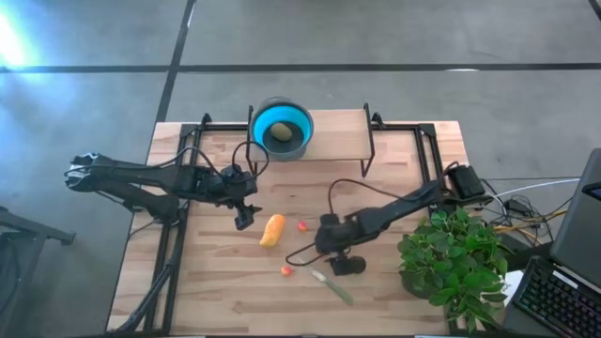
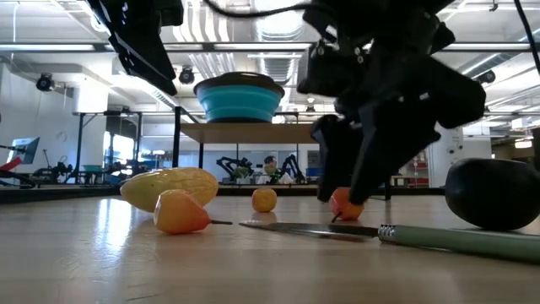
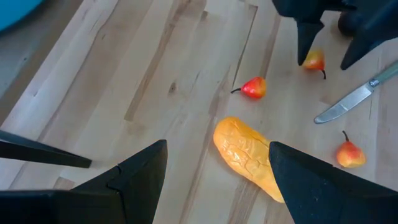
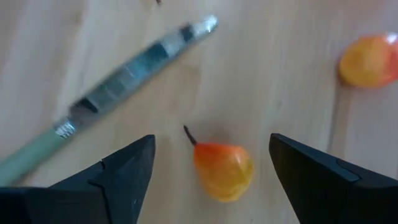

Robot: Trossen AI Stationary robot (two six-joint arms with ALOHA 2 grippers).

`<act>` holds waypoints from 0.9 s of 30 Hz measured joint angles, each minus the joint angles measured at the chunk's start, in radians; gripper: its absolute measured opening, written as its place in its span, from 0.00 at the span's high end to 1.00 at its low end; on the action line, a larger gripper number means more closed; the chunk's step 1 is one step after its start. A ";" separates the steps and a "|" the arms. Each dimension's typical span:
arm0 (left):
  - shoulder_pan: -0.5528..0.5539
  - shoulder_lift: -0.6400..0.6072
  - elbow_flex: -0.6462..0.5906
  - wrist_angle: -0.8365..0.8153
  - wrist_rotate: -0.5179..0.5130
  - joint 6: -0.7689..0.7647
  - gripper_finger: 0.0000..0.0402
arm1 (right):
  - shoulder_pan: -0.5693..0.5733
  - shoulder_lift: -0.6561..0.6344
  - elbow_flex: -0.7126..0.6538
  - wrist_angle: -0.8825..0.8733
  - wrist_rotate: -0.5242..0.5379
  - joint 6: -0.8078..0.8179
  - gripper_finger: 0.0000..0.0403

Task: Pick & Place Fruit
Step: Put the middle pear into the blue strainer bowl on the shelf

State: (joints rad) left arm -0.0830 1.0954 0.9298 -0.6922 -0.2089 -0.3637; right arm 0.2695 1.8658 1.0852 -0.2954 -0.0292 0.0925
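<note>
While your right gripper [image 4: 211, 180] hangs jaws wide and empty over the small red-orange stemmed fruit [image 4: 222, 170] on the table, beware nudging it; left gripper [image 3: 217, 180], equally wide, hangs high to the left of the elongated orange-yellow fruit [image 3: 249, 158].

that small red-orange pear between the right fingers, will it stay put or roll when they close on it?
The pear probably rolls: it is rounded, lies on its side on bare wood, and looks smooth and glossy, so maybe slippery. It tapers to a thin stem, so it would likely curve away. The right gripper is open astride it.

Six fruit [image 1: 272, 230], one knife [image 1: 332, 286], one bowl [image 1: 302, 125].
</note>
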 joint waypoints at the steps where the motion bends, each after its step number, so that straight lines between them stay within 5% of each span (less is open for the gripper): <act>1: 0.000 0.000 0.000 0.000 0.000 0.000 0.29 | 0.001 0.006 0.003 -0.016 0.000 0.000 0.25; 27: 0.000 0.000 -0.001 -0.001 0.002 0.012 0.29 | 0.002 0.023 0.008 -0.068 0.004 0.054 0.65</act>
State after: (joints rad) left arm -0.0830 1.0954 0.9291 -0.6930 -0.2073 -0.3515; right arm 0.2710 1.8889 1.0935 -0.3634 -0.0249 0.1462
